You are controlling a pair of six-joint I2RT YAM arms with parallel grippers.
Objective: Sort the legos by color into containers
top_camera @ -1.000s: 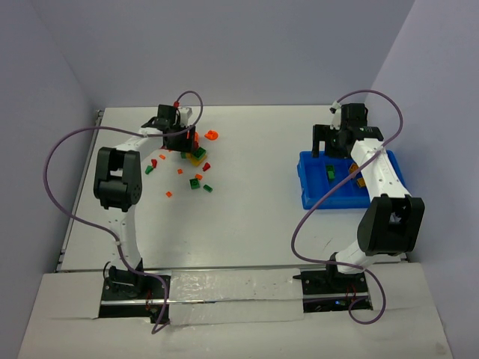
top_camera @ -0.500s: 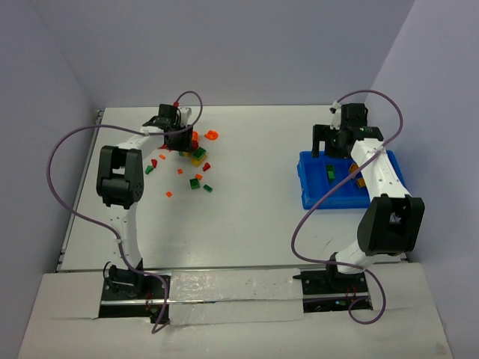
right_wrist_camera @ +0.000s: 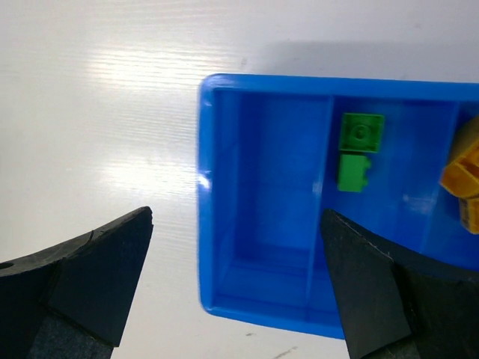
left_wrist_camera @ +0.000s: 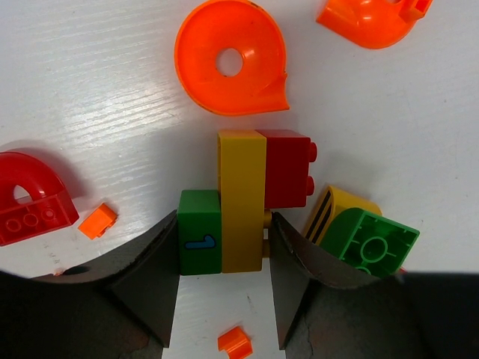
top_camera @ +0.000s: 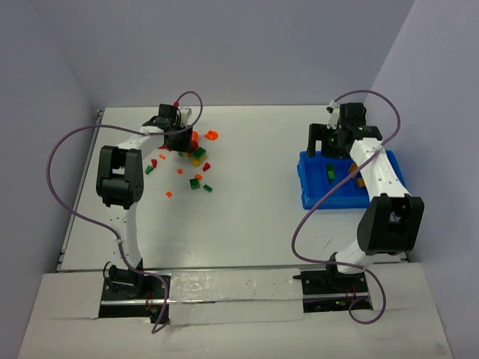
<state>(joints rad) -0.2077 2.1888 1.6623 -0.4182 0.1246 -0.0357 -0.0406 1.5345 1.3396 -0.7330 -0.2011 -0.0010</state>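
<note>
My left gripper [top_camera: 180, 139] [left_wrist_camera: 224, 218] sits low in the lego pile [top_camera: 196, 155] at the far left. Its jaws press on a green brick marked "1" [left_wrist_camera: 199, 232] and a yellow brick [left_wrist_camera: 242, 202] standing side by side. A red brick [left_wrist_camera: 286, 168] touches the yellow one. My right gripper [top_camera: 324, 142] [right_wrist_camera: 236, 217] is open and empty, above the left end of the blue bin [top_camera: 307, 199] [right_wrist_camera: 203, 187]. The end compartment below it is bare. The compartment beside it holds two green bricks [right_wrist_camera: 361, 133], and the one past that a yellow-orange piece [right_wrist_camera: 464, 179].
Round orange pieces [left_wrist_camera: 230, 66] [left_wrist_camera: 370, 19] lie beyond my left gripper. A red arch [left_wrist_camera: 30, 202], a green curved brick [left_wrist_camera: 370, 243], a striped yellow brick [left_wrist_camera: 337, 209] and small orange bits [left_wrist_camera: 98, 221] lie beside it. Loose bricks [top_camera: 194, 183] are scattered nearer the arms.
</note>
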